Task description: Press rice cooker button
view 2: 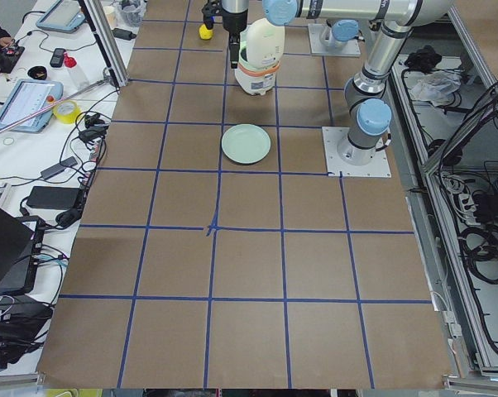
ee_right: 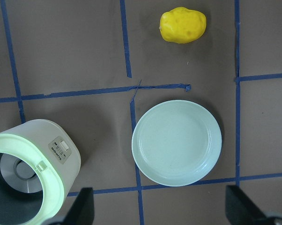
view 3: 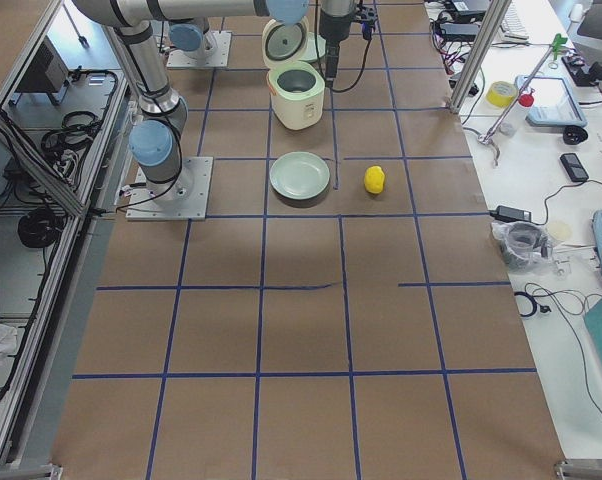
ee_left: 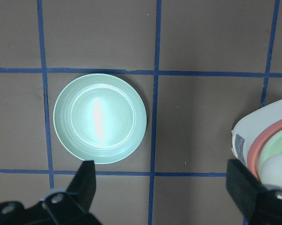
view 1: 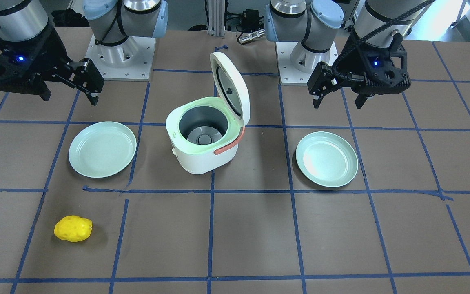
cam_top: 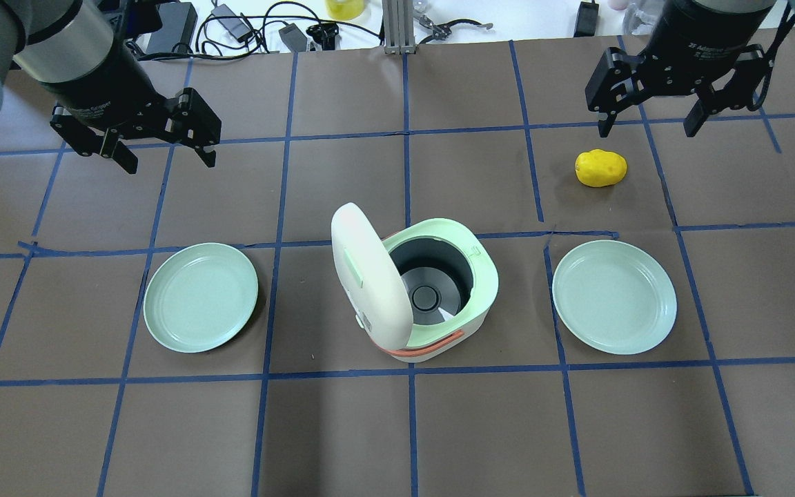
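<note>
My left tool (cam_top: 168, 159) and right tool (cam_top: 648, 128) both hang above the brown, blue-taped desk (cam_top: 480, 428) with fingers spread apart. Between them, nearer the robot, stands the white, mint-rimmed rice cooker (cam_top: 486, 276) with its white domed lid (cam_top: 377, 310) raised upright. The pale mint rounded-rectangle button (cam_top: 352, 266) sits on that lid's outer face, turned toward the left tool's side, well apart from both tools.

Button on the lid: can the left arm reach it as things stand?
Probably yes: the lid stands open, the button faces toward the left pincer, with only a low plate nearby.
</note>
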{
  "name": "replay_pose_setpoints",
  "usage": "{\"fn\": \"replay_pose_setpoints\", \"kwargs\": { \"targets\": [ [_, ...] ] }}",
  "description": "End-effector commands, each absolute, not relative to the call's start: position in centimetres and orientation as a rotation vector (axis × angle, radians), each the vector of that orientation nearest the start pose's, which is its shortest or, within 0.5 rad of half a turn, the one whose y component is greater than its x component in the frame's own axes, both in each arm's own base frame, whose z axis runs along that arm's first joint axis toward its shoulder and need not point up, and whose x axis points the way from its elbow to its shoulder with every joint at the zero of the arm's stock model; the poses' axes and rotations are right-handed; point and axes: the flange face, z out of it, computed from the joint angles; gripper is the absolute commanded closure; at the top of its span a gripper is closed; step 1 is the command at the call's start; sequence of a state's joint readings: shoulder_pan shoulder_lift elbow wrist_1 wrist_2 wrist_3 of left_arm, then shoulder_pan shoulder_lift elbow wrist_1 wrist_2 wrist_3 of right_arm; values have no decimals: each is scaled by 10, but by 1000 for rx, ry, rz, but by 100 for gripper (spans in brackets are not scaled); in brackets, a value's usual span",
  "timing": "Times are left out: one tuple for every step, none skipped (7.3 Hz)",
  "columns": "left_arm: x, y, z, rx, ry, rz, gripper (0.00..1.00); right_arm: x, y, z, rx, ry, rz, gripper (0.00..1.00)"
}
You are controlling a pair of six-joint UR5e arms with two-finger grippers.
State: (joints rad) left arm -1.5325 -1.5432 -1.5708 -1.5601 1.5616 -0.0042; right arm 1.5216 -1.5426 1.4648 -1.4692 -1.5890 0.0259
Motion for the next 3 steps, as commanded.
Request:
{"fn": "replay_pose_setpoints", "kwargs": {
  "targets": [
    [-116, -489, 502, -65, 3149, -61, 0, 109, -505, 514, 118, 3145, 44, 0],
    [-116, -489, 502, -65, 3149, -61, 0, 109, -505, 514, 116, 3145, 46, 0],
    [-116, -489, 502, -65, 3149, -61, 0, 109, -505, 513, 118, 3145, 51, 0]
  ]
}}
